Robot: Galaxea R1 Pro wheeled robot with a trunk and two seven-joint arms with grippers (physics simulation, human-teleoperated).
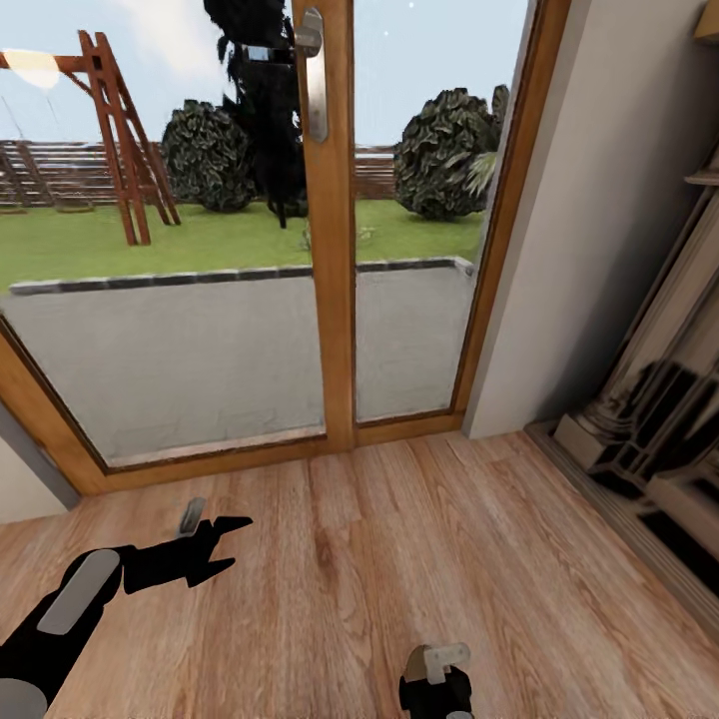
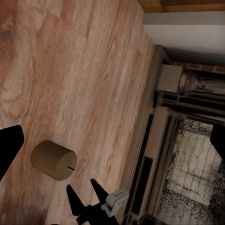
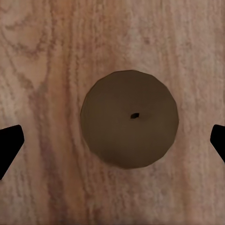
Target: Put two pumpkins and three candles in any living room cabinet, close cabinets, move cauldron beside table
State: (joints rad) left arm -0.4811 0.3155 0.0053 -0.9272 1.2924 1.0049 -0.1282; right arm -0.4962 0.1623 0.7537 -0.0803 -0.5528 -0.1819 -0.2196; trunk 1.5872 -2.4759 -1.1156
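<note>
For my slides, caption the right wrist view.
Right gripper open above an upright tan candle on the wood-plank floor, wick facing the camera.

I can't read any text, label, brand, number or sign from here. The candle under my right wrist camera has a plain top with just a wick, the plank floor is bare wood grain, and the glass door frame and its handle carry no markings. The fireplace surround is unlettered too.
</note>
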